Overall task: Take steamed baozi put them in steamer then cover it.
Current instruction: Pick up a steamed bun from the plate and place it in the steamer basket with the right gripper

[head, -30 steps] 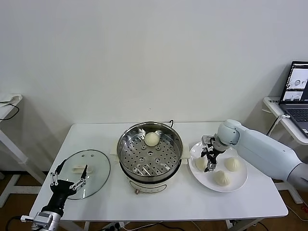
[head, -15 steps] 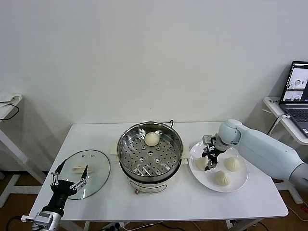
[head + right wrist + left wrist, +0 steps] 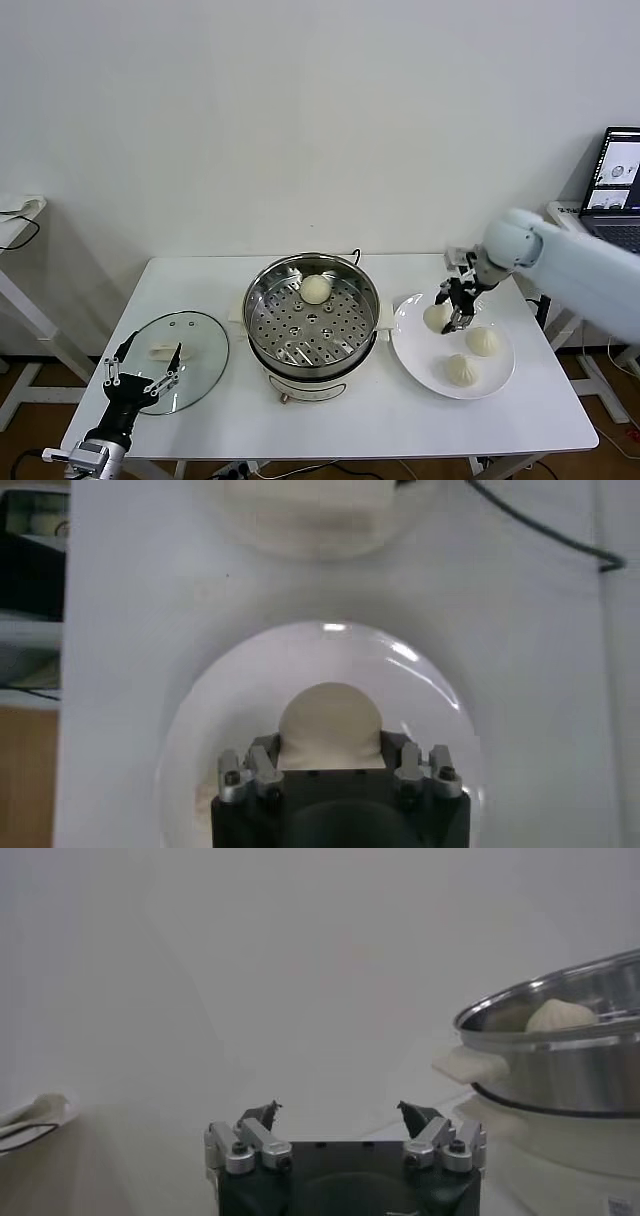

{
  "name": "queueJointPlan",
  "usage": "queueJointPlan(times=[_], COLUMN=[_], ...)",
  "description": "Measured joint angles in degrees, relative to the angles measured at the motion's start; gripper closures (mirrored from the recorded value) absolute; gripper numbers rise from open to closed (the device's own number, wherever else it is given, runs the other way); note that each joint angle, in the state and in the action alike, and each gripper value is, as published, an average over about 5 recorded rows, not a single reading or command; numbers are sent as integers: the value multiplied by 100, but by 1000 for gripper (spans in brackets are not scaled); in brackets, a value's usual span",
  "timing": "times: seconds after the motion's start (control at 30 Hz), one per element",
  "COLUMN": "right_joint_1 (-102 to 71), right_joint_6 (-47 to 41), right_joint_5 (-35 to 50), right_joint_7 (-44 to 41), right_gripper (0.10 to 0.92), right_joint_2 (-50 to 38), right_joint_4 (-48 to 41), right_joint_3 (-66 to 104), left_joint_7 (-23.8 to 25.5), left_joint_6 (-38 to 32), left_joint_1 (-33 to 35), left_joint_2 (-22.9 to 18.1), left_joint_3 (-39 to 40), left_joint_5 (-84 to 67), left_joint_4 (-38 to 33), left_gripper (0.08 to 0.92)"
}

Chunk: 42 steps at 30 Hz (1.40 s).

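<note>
right claw point(image 3: 452, 304): you're clamped on a baozi point(image 3: 436, 317), lifted above the plate point(image 3: 412, 352)
left claw point(image 3: 143, 366): spread wide (parked by the cover point(image 3: 200, 350))
steamer point(image 3: 268, 325): one bun point(image 3: 316, 289) inside

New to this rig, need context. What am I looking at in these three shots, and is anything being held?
It's a two-armed robot at a white table. The wide shot is from its head camera; the other two are from cameras on each wrist, looking past the fingers.

On the table: a steel steamer in the middle with one baozi inside, its glass cover lying flat on the robot's left, and a white plate on the right.

The right gripper is shut on a baozi, raised just above the plate; its wrist view shows that bun between the fingers. Two more buns lie on the plate.

The left gripper waits open, held high near the cover, holding nothing.
</note>
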Motion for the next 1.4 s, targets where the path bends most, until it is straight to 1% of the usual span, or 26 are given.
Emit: queueJointPlan(times=[0.27, 0.43, 0.6, 0.93, 1.13, 1.4], right_joint_1=[1551, 1985, 2094, 1729, 1399, 927], right_joint_6=[-417, -722, -986, -1428, -1598, -1694], right_joint_5=[984, 1494, 1797, 1937, 1864, 1674], right_joint_7=[84, 252, 443, 740, 861, 912], right_gripper=[364, 364, 360, 355, 355, 355], right_joint_2=[202, 628, 1194, 2444, 3147, 3848], right_joint_4=[692, 884, 906, 539, 132, -472], right_joint_3=[-980, -1210, -1262, -1114, -964, -794], left_joint_7=[-3, -5, -9, -11, -11, -8], left_joint_6=[-23, -28, -21, 0, 1, 7], left_joint_1=[28, 16, -13, -92, -95, -95], left_joint_2=[22, 23, 26, 41, 37, 38], left_joint_3=[-37, -67, -97, -151, -212, -285], left_joint_5=[11, 11, 9, 2, -5, -9], left_joint_4=[-47, -81, -92, -19, -10, 11], left_gripper=[177, 177, 177, 177, 177, 177])
